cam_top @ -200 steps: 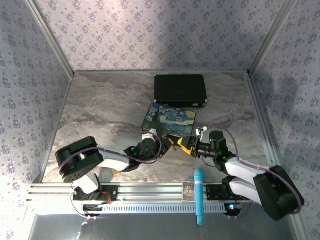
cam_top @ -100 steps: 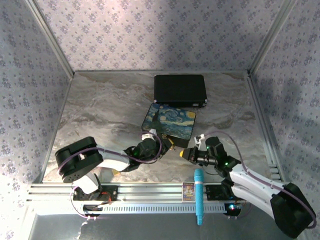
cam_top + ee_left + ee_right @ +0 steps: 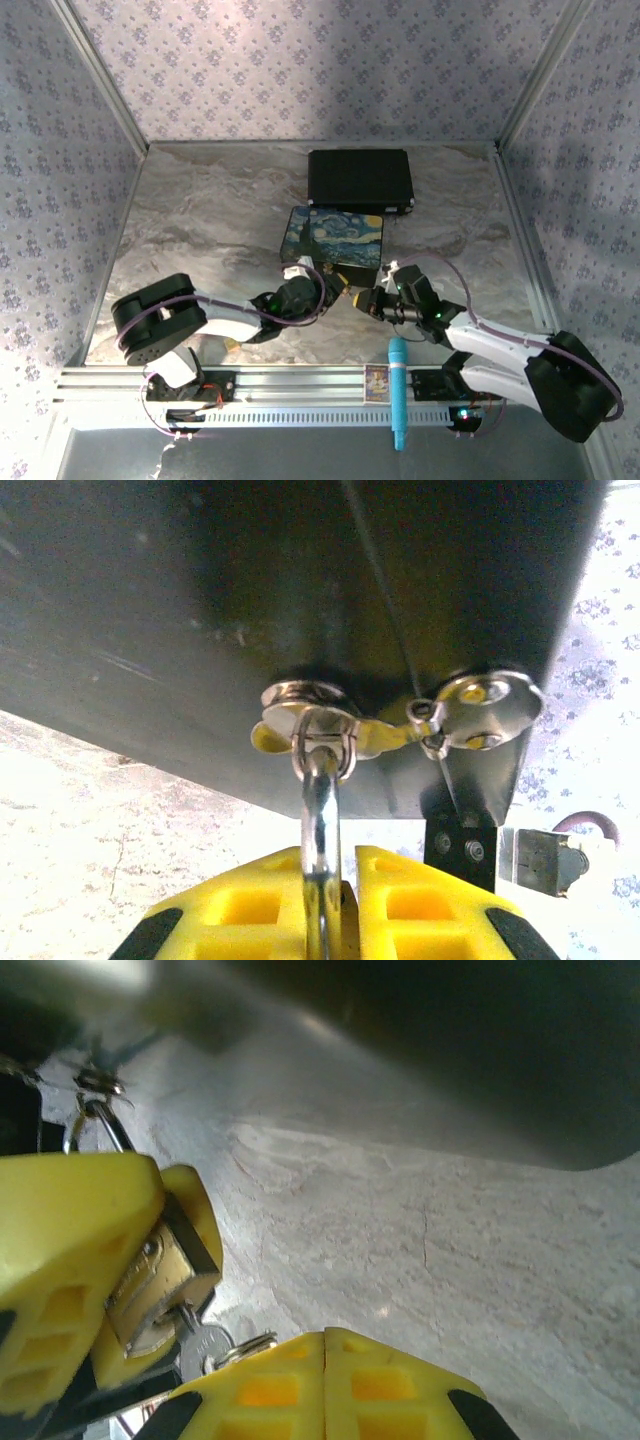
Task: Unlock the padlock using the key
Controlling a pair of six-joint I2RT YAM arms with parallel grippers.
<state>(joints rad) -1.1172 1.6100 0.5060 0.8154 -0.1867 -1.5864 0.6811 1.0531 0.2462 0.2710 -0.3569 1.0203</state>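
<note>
Near worktop [image 3: 200, 220] centre, at front of painted box [image 3: 333, 237]: right tool [image 3: 325, 1360] back beside left tool [image 3: 328, 870] after pulling away half second ago. Its fingers, spread second ago, now pressed together. Key ring [image 3: 250, 1340] at tips; hold on key [image 3: 203, 1345] unclear. Box shifted slightly left and away. Left tool unchanged, clamped on padlock [image 3: 160, 1275]; shackle [image 3: 320, 810] threaded through box hasp [image 3: 305, 705]. Box lid down, contents hidden. Black case [image 3: 360, 180] behind it, closed.

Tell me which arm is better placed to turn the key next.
Probably right. Its pincer is shut beside the key at the padlock; the left pincer is busy gripping that padlock.
</note>
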